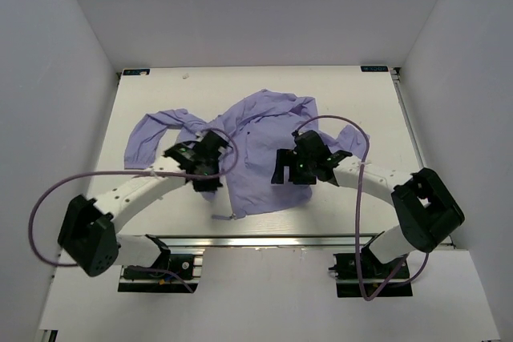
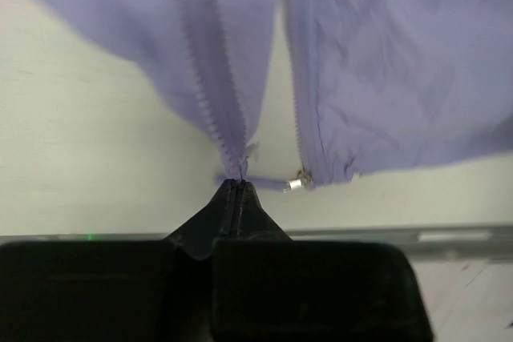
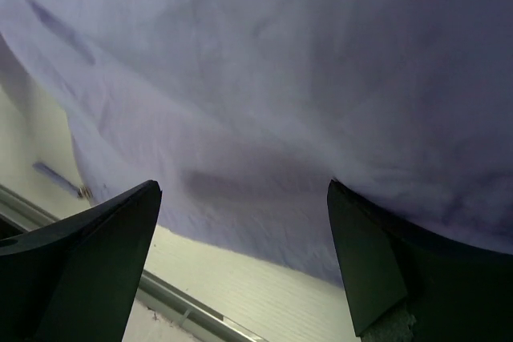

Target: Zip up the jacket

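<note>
Anchoring is in hand: the jacket point(image 1: 264, 158), spread on the desk point(image 1: 160, 90), is clamped at its zipper end point(image 2: 236, 167) by the left jaws; the parted right jaws must be brought to the slider point(image 2: 298, 184).

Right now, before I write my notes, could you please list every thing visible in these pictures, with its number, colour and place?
jacket: one, lavender, lying wrinkled on the middle of the table, front zipper open.
zipper slider: one, silver, at the jacket's bottom hem.
table: one, white, under everything.
rail: one, silver, along the table's near edge.
cables: two, purple, one looping from each arm.
left gripper: one, black, shut on the jacket's hem at the zipper's lower end.
right gripper: one, black, open above the jacket.
</note>
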